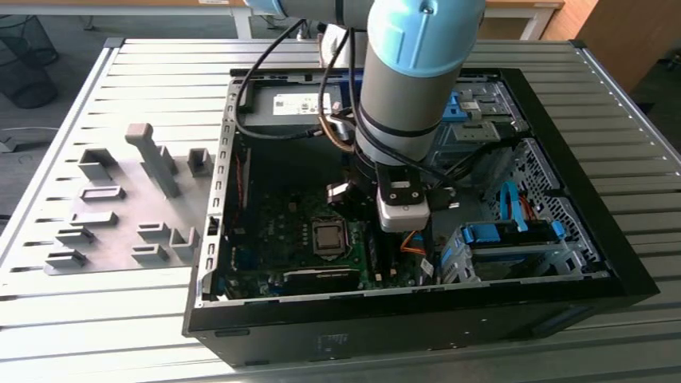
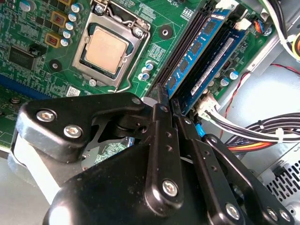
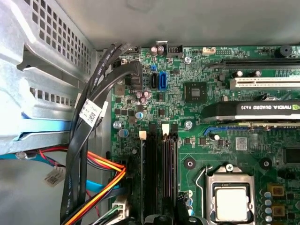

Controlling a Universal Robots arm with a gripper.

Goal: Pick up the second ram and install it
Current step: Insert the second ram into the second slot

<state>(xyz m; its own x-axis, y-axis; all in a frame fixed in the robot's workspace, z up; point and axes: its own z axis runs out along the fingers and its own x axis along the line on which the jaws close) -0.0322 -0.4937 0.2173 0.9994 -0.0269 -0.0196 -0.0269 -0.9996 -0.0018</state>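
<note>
Two ram sticks stand upright side by side in the motherboard's slots. In the second wrist view they look blue with black chips: one [image 2: 202, 47] is beside the empty black slots [image 2: 182, 51], the other [image 2: 224, 56] is just beyond it. Which is the second ram I cannot tell. My gripper [image 2: 167, 102] has its black fingers [image 2: 159, 140] nearly shut, holding the near end of the first stick between them. In the exterior view the gripper [image 1: 399, 233] is low inside the open computer case [image 1: 426, 315].
A processor in its socket [image 2: 105, 49] lies beside the slots. A graphics card [image 3: 253, 110] sits further along the board. Orange and black cables [image 3: 93, 178] run next to the slots by the metal drive cage [image 3: 42, 70]. Gray holder blocks [image 1: 117, 207] stand on the slatted table at the exterior view's left.
</note>
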